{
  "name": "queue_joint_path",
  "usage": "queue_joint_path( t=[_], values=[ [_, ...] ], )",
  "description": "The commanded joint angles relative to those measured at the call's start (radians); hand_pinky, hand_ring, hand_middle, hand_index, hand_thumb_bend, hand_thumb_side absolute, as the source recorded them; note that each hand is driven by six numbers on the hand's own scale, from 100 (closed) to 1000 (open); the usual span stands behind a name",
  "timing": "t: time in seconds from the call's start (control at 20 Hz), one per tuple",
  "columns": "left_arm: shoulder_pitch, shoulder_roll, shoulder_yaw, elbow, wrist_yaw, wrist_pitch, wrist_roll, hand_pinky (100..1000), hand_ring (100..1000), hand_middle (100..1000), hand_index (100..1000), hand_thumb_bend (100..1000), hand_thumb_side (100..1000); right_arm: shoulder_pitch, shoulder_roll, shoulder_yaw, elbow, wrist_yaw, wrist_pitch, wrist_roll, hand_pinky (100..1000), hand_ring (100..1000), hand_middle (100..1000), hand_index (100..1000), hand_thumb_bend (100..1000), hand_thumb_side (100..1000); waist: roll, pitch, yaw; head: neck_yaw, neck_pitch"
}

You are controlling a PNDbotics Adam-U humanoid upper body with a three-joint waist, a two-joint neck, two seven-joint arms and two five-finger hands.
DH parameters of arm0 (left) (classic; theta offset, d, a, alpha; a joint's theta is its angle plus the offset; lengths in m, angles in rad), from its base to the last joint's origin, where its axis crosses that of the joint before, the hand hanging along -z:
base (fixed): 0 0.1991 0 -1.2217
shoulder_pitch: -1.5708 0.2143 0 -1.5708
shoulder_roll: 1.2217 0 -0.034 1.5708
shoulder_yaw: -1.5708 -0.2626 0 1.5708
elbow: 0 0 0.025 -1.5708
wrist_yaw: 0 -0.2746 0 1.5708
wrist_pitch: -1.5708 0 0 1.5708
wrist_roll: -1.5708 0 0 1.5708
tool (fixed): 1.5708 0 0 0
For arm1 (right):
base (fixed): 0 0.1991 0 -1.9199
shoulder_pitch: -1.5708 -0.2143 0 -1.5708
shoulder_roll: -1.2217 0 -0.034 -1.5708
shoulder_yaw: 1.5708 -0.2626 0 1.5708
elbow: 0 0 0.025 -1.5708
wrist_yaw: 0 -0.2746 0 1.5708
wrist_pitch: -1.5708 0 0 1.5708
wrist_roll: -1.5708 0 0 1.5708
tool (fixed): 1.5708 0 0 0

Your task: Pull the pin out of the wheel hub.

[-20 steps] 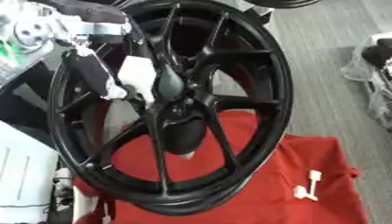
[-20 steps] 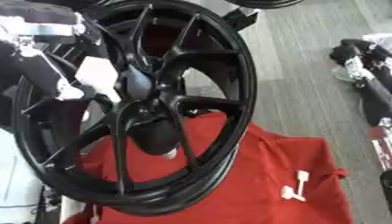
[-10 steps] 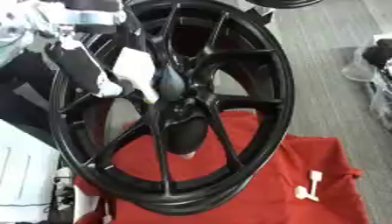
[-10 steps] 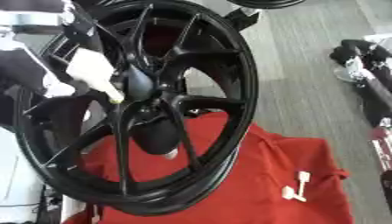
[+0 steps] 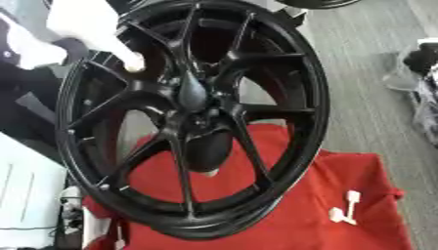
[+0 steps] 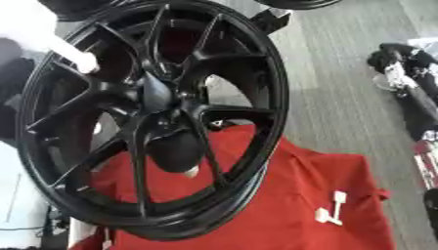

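Observation:
The black wheel hub stands tilted on a red cloth; its dark centre cap faces me. At the upper left a blurred white pin is held away from the hub, with its rounded tip over the rim and spokes. My left hand is a blur of white and dark at the pin's upper end and appears closed on it. A black rounded shape with a pale tip shows behind the lower spokes. My right hand is in no view.
A small white part lies on the red cloth at the lower right. Dark bags and gear sit on the grey floor to the right. A white surface lies at the lower left.
My left hand has drawn back from the hub's centre up and to the left, taking the white pin with it. The wheel has stayed in place.

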Motion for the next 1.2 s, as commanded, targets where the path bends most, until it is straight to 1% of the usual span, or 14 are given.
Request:
queue_joint_path(
  t=[0.05,0.15,0.3,0.4,0.5,0.75,0.8,0.85,0.9,0.95,1.0,1.05,1.1,1.2],
  values=[
    [0.052,0.089,0.093,-0.001,0.031,0.014,0.053,772,727,605,440,100,135,-0.003,-0.030,-0.014,-0.015,0.007,-0.003,-0.003,895,755,660,737,100,457,-0.006,-0.011,0.002,-0.004,0.006],
    [0.127,0.125,0.134,0.028,0.041,0.019,0.096,773,727,605,441,100,138,-0.005,-0.030,-0.015,-0.016,0.006,-0.003,-0.004,894,755,660,737,100,457,-0.007,-0.009,0.002,-0.006,0.004],
    [0.258,0.168,0.197,0.121,0.047,0.026,0.169,774,729,608,447,100,139,-0.008,-0.028,-0.017,-0.016,0.005,-0.004,-0.006,895,755,660,737,100,458,-0.010,-0.004,0.001,-0.012,-0.002],
    [0.319,0.181,0.225,0.193,0.043,0.022,0.206,775,731,610,450,100,135,-0.009,-0.027,-0.018,-0.016,0.005,-0.004,-0.007,895,755,660,737,100,459,-0.012,-0.002,0.000,-0.015,-0.005],
    [0.355,0.183,0.243,0.258,0.038,0.011,0.227,779,737,616,462,100,132,-0.009,-0.025,-0.019,-0.016,0.006,-0.005,-0.007,895,755,660,737,100,459,-0.014,0.000,0.001,-0.017,-0.006],
    [0.407,0.162,0.303,0.429,0.053,-0.039,0.242,805,773,674,580,100,113,-0.007,-0.019,-0.023,-0.016,0.008,-0.007,-0.011,895,755,660,737,100,462,-0.021,0.005,0.004,-0.026,-0.007],
    [0.415,0.160,0.310,0.451,0.058,-0.053,0.241,815,790,699,644,100,106,-0.007,-0.019,-0.023,-0.016,0.009,-0.007,-0.012,895,755,660,737,100,462,-0.021,0.005,0.004,-0.027,-0.007],
    [0.423,0.159,0.316,0.468,0.061,-0.065,0.238,827,810,733,704,131,100,-0.007,-0.018,-0.024,-0.017,0.010,-0.007,-0.012,895,755,660,737,100,463,-0.022,0.006,0.005,-0.029,-0.008],
    [0.430,0.159,0.322,0.479,0.060,-0.076,0.235,834,821,749,733,156,142,-0.007,-0.018,-0.024,-0.017,0.010,-0.007,-0.012,895,755,660,737,100,463,-0.022,0.006,0.005,-0.030,-0.008],
    [0.437,0.158,0.327,0.488,0.057,-0.086,0.233,838,826,759,757,202,345,-0.008,-0.017,-0.024,-0.016,0.010,-0.007,-0.012,895,755,660,737,100,463,-0.023,0.007,0.005,-0.031,-0.009],
    [0.442,0.157,0.334,0.496,0.053,-0.093,0.235,840,829,764,768,241,506,-0.008,-0.017,-0.024,-0.016,0.010,-0.007,-0.012,895,755,660,737,100,464,-0.023,0.007,0.005,-0.033,-0.010],
    [0.447,0.155,0.340,0.503,0.049,-0.099,0.239,840,829,765,770,247,540,-0.009,-0.017,-0.024,-0.016,0.010,-0.006,-0.012,895,755,660,737,100,466,-0.023,0.007,0.004,-0.035,-0.011],
    [0.452,0.152,0.344,0.510,0.048,-0.104,0.242,843,832,772,781,225,594,-0.009,-0.017,-0.024,-0.016,0.010,-0.005,-0.012,895,755,661,738,100,469,-0.023,0.007,0.004,-0.036,-0.012],
    [0.456,0.149,0.347,0.519,0.049,-0.109,0.244,844,832,773,783,221,599,-0.009,-0.017,-0.024,-0.015,0.011,-0.004,-0.011,895,755,661,738,100,468,-0.023,0.007,0.004,-0.037,-0.014]
  ],
)
